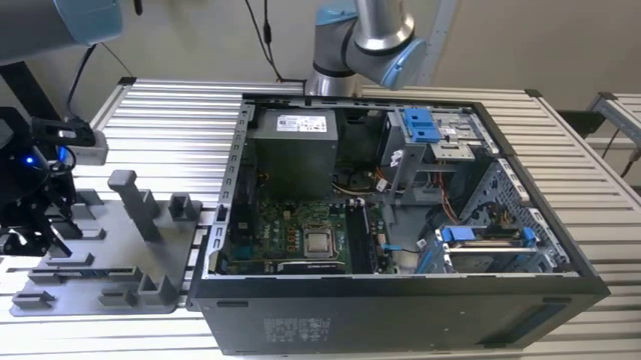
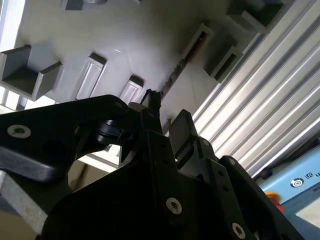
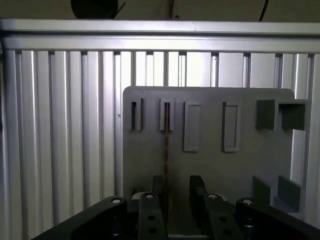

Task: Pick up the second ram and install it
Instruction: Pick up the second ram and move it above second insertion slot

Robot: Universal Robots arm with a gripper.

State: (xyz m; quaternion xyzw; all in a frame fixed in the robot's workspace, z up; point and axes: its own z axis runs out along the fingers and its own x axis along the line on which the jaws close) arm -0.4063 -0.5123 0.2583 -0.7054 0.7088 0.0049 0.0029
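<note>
- Claw (image 3: 177, 194) hangs low over the grey holder plate (image 3: 215, 170), its two black fingers (image 3: 196, 192) parted and set on either side of the second ram (image 3: 166, 150).
- Bare plate shows between the ram and one finger, so the claw is released and not clamped on anything (the other finger sits just beside the board's edge; I cannot tell whether it touches).
- In the first wrist view the ram is seen edge-on, a thin dark line standing upright in one narrow slot of the plate and running down between the fingertips.
- In the second wrist view the same thin edge (image 2: 174, 75) runs from its slot toward the finger gap, with other raised pockets and brackets of the plate around it.
- Under the plate lies the ribbed aluminium tabletop (image 3: 60, 130), which also shows beside the plate in both wrist views.
- In the exterior view the plate (image 1: 100, 241) lies at the exterior view's left, just beside the open computer case (image 1: 401, 330), and the claw's dark body stands over the plate's far-left part.
- Inside the case the green motherboard (image 1: 290, 225) lies flat, well apart from the ram.
- Behind the case stands a grey and blue arm joint (image 1: 365, 34).
</note>
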